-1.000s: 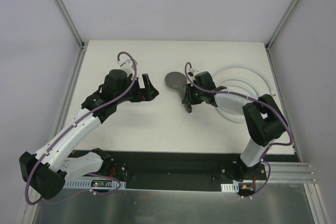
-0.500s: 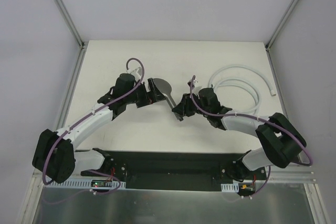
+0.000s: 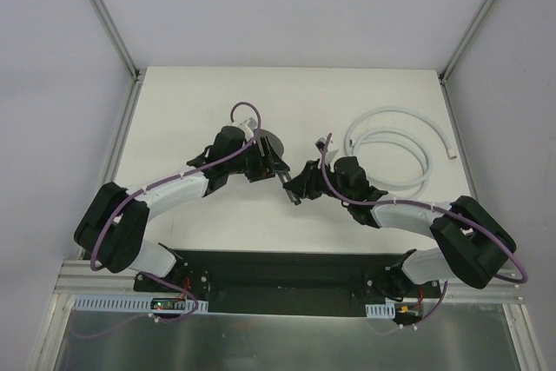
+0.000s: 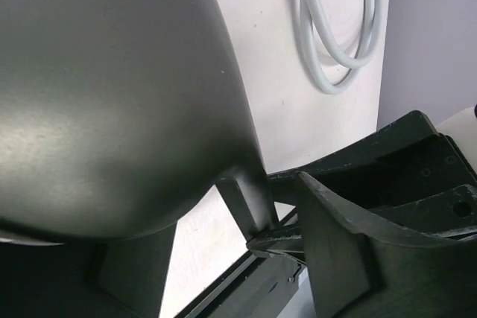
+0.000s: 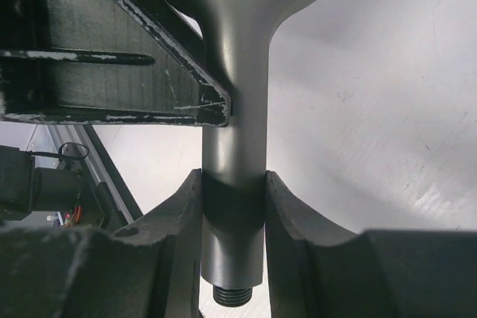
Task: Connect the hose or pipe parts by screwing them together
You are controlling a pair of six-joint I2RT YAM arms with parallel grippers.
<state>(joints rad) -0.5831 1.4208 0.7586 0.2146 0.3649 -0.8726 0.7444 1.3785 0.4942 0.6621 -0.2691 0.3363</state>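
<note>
While clamped by its straight handle in right gripper (image 5: 232, 206), dark grey round-faced shower head (image 5: 232, 147) shows threaded end just past fingers; left gripper (image 3: 261, 159) straddles neck just below round head, grip unclear; pale white coiled flexible hose (image 3: 393, 140) lies well apart behind right gripper

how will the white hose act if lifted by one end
Probably floppy: the hose lies in loose loops on the table, so the rest would likely sag and uncoil. It looks thin, so probably light. Its small end fitting may swing.
</note>
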